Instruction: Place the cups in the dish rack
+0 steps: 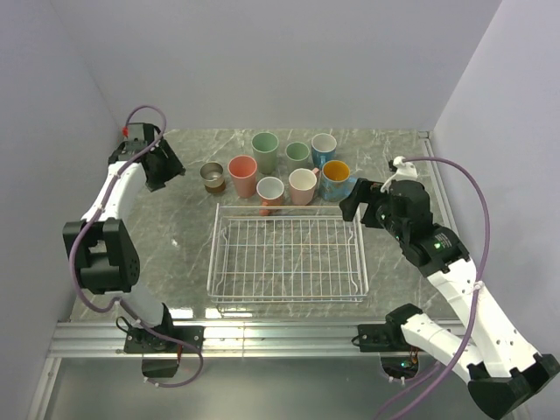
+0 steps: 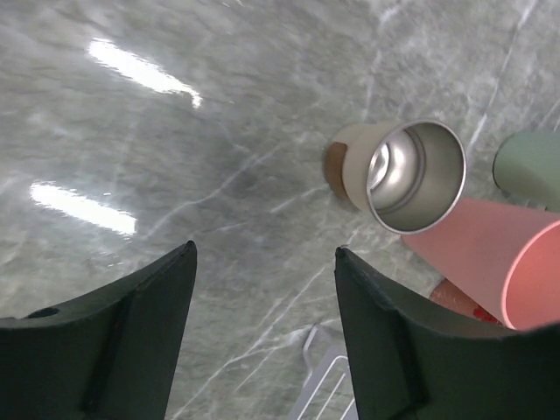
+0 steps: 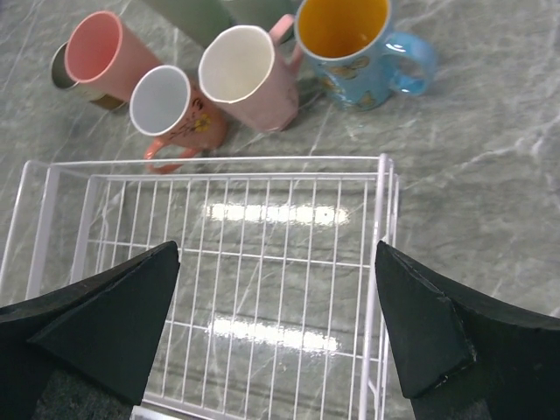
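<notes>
The dish rack [image 1: 213, 254] sits in the middle of the tabletop [image 1: 184, 262], a little toward the near edge, and its wire grid holds nothing, so by these views no part of the loading is done. All eight cups [image 1: 289, 171] stand upright in a cluster between the rack's far side and the far edge. The brown metallic cup [image 1: 213, 178] is at the left end with the tall salmon cup [image 1: 242, 175] just beside it. Behind them run the sage green cup [image 1: 265, 150], the green mug [image 1: 298, 155] and the blue cup [image 1: 324, 149]. Closest to the rack's far rim are the salmon mug [image 1: 270, 192], the pink cup [image 1: 303, 185] and the blue mug [image 1: 336, 179] with its orange inside. The left pincer [image 2: 264, 262] hovers toward the far-left corner, its fingers spread wide with only bare marble between them; the brown metallic cup lies ahead and off to one side of the gap, not inside it. The right pincer [image 3: 276, 262] hangs over the rack's far-right corner, fully open and holding nothing, with the blue mug and pink cup just beyond the rim. Everything is left to do — eight pick-ups and eight placements. Each arm looks poised on its own end of the cluster, likely the brown cup for the left and the blue mug for the right.
</notes>
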`<state>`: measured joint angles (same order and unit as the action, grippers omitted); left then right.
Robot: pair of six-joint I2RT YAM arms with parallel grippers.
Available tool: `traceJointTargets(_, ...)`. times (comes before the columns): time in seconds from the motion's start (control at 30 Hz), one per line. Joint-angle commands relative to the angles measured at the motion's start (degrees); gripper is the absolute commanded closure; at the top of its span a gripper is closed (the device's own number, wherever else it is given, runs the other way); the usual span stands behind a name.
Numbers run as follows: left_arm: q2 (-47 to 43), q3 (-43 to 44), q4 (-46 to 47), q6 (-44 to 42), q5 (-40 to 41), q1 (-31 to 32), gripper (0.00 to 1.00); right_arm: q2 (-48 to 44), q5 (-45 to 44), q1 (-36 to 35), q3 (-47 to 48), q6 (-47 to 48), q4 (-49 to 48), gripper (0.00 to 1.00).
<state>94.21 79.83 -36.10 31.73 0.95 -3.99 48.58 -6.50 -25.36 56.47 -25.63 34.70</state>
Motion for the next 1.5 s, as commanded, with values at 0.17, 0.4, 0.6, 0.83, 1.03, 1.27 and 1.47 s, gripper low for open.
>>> traceJointTargets(0.17, 6.6, 6.7, 3.1, -2.1, -5.7, 5.2, 0.35, 4.3, 2.3, -0.5, 3.3, -0.2, 0.2, 0.02)
traceJointTargets(0.4, 13.0, 12.4, 2.0, -2.3, -4.2, 6.7, 0.38, 9.1, 3.9, -0.4, 6.3, 0.8, 1.9, 0.07)
traceJointTargets(0.6, 18.4, 15.7, 0.9, -2.6, -3.1, 7.5, 0.44, 7.8, 2.8, -0.4, 5.2, 2.0, -0.9, 0.07)
traceJointTargets(0.83, 22.1, 17.9, 0.9, -3.2, -2.9, 8.1, 0.60, 10.5, 2.4, -0.5, 6.6, 2.0, -0.2, 0.08)
traceJointTargets(1.03, 24.8, 21.1, -1.1, -4.1, -3.1, 8.1, 0.88, 10.9, 2.6, -0.4, 7.4, 1.2, -0.4, 0.08)
traceJointTargets(1.27, 22.6, 20.8, -2.5, -5.1, -2.4, 8.0, 1.00, 10.8, 2.8, -0.4, 8.5, 0.4, 0.9, 0.08)
traceJointTargets(1.47, 17.6, 18.8, -4.6, -6.0, 0.6, 7.8, 1.00, 8.8, 1.4, -0.4, 10.7, 0.9, 1.7, 0.08)
